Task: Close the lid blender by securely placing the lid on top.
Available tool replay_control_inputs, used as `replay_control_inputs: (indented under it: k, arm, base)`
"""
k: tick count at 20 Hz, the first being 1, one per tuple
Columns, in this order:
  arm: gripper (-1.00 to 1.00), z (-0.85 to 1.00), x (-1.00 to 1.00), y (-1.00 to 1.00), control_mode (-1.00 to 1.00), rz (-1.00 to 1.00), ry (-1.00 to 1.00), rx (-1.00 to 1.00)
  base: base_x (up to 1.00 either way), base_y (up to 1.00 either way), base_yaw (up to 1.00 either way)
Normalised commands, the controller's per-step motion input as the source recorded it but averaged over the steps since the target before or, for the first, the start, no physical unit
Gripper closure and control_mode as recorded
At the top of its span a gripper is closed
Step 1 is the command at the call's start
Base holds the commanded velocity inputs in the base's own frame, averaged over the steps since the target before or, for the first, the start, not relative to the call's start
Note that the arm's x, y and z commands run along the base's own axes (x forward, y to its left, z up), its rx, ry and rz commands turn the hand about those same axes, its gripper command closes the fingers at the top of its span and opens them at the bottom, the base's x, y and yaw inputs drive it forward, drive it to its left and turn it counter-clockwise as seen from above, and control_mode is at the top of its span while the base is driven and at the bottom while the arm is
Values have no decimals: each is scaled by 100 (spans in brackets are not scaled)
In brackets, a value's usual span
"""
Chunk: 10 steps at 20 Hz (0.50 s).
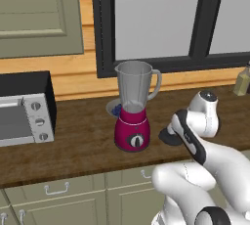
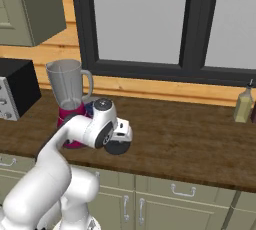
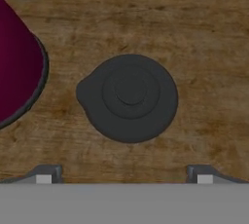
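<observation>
Dark wooden counter [image 1: 78,141] running across the kitchen, with pale green cabinet drawers [image 1: 56,188] below, metal handles on their fronts; silver-black toaster oven [image 1: 24,107] standing at the left end, three round knobs on its right side; pale plate [image 1: 113,107] with blue contents lying toward the back wall; yellowish bottle [image 2: 243,105], possibly oil, upright at the far right near the wall; dark-framed window [image 1: 166,18] above wooden panelling; pale green upper cabinet [image 1: 39,13] at upper left.
</observation>
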Motion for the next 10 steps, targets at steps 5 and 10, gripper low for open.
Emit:
replay_control_inputs:
  k: [5, 10]
  arm:
    - [-100, -16, 23, 0, -100, 0, 0, 0]
    - [-100, -21, 20, 0, -100, 0, 0, 0]
  base:
    - [0, 0, 0]
    - [0, 0, 0]
